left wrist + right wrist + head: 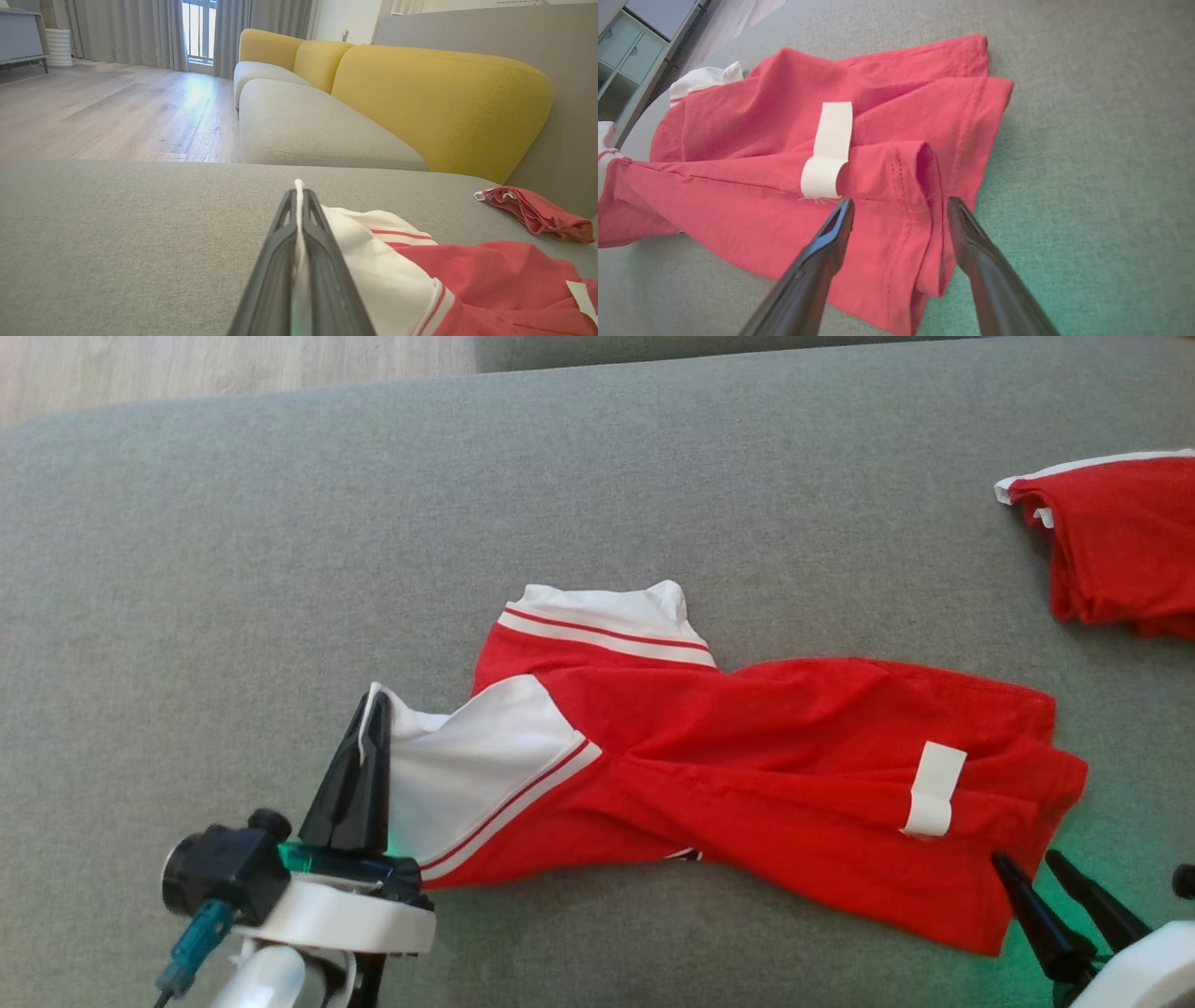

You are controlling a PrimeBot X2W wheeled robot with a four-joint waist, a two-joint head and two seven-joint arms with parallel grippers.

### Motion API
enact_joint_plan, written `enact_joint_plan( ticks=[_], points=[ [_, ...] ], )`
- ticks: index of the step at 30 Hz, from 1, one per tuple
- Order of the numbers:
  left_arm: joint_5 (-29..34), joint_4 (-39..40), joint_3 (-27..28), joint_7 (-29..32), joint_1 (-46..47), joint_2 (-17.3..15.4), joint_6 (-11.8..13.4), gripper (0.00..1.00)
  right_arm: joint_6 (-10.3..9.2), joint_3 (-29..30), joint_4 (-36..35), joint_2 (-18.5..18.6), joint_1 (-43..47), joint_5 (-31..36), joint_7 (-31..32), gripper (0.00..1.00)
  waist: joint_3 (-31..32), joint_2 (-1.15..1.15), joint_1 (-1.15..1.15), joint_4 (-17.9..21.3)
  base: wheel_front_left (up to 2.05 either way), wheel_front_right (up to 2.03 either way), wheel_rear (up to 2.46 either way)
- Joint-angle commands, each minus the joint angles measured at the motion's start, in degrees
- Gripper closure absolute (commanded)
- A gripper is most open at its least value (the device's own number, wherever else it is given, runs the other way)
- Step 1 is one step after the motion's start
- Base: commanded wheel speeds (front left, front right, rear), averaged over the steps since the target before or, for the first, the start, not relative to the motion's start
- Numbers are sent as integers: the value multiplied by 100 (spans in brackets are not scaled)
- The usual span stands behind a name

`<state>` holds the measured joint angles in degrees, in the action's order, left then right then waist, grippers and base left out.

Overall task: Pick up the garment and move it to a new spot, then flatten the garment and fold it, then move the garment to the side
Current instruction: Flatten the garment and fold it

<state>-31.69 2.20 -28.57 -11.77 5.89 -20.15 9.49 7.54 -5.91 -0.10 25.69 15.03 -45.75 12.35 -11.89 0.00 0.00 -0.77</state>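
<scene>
left arm (327,919) low, jaws pinching the garment (747,775) by its white edge; right arm (1144,971) tilted, jaws wide at the hem

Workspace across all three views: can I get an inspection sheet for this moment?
Surface: grey fabric cushion, green glow by the right claw.
Job's things: red and white jersey garment lying rumpled, not flattened; white label showing.
Clutter: crumpled red garment with white trim at the far right.
Grippers: left claw shut on the jersey's white sleeve edge; right claw open at the red hem.
Cables: teal-plugged cable at the left wrist.
Surroundings: yellow-backed sofa, wooden floor, grey curtains.
</scene>
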Motion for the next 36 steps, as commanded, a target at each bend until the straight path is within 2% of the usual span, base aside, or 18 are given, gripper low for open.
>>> enact_joint_plan(
  ticks=[1, 10, 26, 28, 30, 31, 36],
  points=[
    [60, 133, 165, -64, 270, -44, -20, 100, -5, -61, -61, 124, 32, -53, 6, 0, -6, 0, 0, -5, 0, 0, 0],
    [61, 71, 128, -91, 377, -16, -61, 100, -5, -201, 316, 34, -140, -126, -91, 0, -66, 0, 0, -54, 0, 0, 0],
    [49, -43, 72, -122, 497, -5, -103, 100, -5, -555, 675, 150, -501, -324, -532, 1, -143, 0, 0, -161, 0, 0, 0],
    [45, -47, 69, -124, 508, -6, -102, 100, -5, -590, 717, 166, -529, -343, -579, 31, -147, 0, 0, -171, 0, 0, 0],
    [41, -54, 67, -126, 514, -9, -102, 100, -5, -647, 738, 184, -550, -375, -609, 83, -143, 0, 0, -175, 0, 0, 0],
    [38, -60, 66, -126, 515, -11, -101, 100, -5, -683, 739, 199, -551, -395, -617, 100, -138, 0, 0, -176, 0, 0, 0],
    [22, -71, 81, -136, 489, -47, -85, 100, -5, -724, 606, 393, -451, -540, -747, 100, -40, 0, 0, -145, 0, 0, 0]
  ],
)
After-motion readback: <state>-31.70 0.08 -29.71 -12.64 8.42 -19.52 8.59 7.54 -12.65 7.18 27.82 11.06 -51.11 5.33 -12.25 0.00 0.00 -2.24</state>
